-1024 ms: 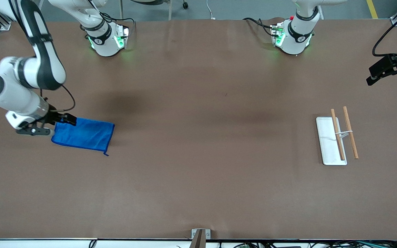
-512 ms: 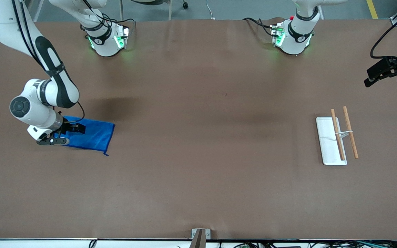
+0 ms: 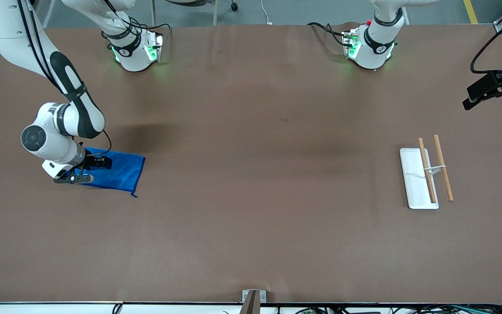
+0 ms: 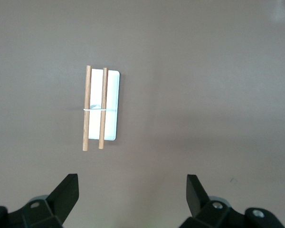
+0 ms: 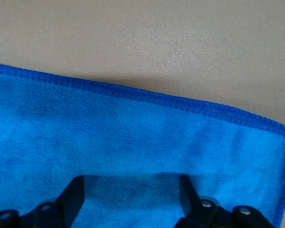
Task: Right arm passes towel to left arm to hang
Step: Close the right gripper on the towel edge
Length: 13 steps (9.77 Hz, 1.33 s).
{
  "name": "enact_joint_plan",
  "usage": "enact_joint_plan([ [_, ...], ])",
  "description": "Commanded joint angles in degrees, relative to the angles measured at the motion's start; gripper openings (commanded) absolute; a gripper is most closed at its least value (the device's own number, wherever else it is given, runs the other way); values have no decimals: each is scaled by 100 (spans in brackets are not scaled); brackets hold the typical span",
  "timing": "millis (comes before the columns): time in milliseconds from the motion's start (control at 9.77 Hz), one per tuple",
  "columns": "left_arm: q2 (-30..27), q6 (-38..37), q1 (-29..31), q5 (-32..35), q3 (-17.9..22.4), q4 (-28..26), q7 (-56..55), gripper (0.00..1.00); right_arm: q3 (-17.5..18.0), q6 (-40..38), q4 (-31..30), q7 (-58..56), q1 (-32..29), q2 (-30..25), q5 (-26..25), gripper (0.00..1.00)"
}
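You have the towel (image 3: 118, 171) lying flat on the brown table at the right arm's end. It is bright blue and rectangular, with a darker stitched hem (image 5: 147, 96) along its edge and a small loop (image 3: 133, 193) trailing from the corner nearest the front camera. The right arm (image 3: 59, 126) bends down over the towel's outer end, covering part of it. The left arm (image 3: 377, 35) shows its red-knobbed base at the other end, well apart from the towel.

Pretty even overhead light, soft blurry shadows on the desk (image 3: 251, 226), green glow at both bases, wrist views slightly soft, no glare.
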Motion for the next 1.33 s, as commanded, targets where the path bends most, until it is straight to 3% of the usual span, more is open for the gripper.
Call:
enact_joint_plan([
  [0,35,-55,19,-84,9,-98,69,100,45,113,-71,-1,-50,15,-13,32],
  [205,44,-12,19,-85,9,-98,69,100,45,105,-62,43,-59,24,109,1],
  [307,61,32,19,-84,9,-98,69,100,45,87,-62,43,-24,24,363,0],
  [512,61,59,19,-84,9,-115,69,100,45,-323,-1,-1,64,-185,400,0],
  [819,61,59,11,-76,9,-115,69,100,255,-1841,428,52,135,-950,418,0],
  [1228,61,59,-7,-84,-9,-133,61,100,975,-3321,1290,78,143,-1302,1768,0],
])
